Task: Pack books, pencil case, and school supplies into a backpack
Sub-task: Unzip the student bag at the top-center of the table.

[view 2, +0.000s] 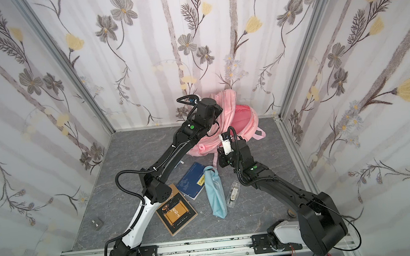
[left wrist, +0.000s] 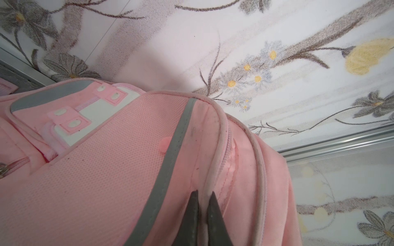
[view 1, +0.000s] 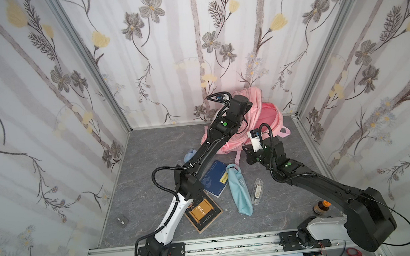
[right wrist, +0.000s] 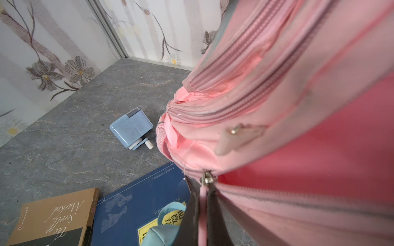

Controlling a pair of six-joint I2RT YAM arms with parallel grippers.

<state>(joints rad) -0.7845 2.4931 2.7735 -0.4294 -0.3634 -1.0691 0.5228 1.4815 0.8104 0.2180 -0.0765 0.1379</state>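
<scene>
The left arm (view 1: 202,153), white on its lower link and black past the elbow, rises from its base and stretches far forward and to the right. Its wrist (view 1: 239,106) is held high near the back wall. The dark-fingered left end effector (left wrist: 202,204) is pinched tight on a piped seam of the large pink fabric backpack (left wrist: 106,170). The right arm (view 1: 332,185), black above a white base link, runs forward and to the left, with its wrist (view 1: 265,152) turned upward. The right end effector (right wrist: 202,204) is clamped on the backpack's pink zip-pull tab (right wrist: 202,194).
</scene>
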